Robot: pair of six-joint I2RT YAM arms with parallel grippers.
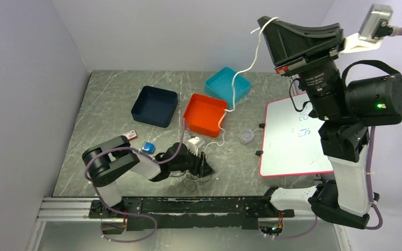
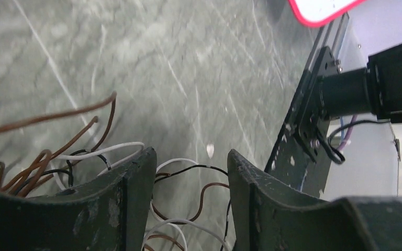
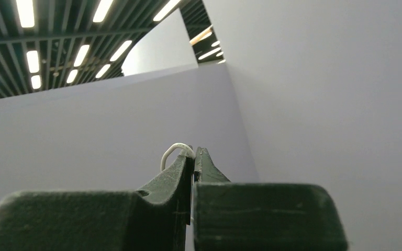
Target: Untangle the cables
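Your right gripper [image 3: 194, 152] is pinched shut on the thin white cable [image 3: 174, 147]. Your left gripper [image 2: 191, 157] sits half-wide, straddling the tangle of thin brown, white and black cables [image 2: 188, 167]. Blue writing on the pink-edged whiteboard [image 1: 288, 151] to its right is unreadable.

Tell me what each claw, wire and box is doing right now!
left gripper, open, jaws either side of tangled cables
right gripper, shut on white cable, raised high
white cable, pinched at top, hanging toward the table
tangled cables, lying in a heap on the table
navy bin, empty
orange bin, empty
teal bin, empty
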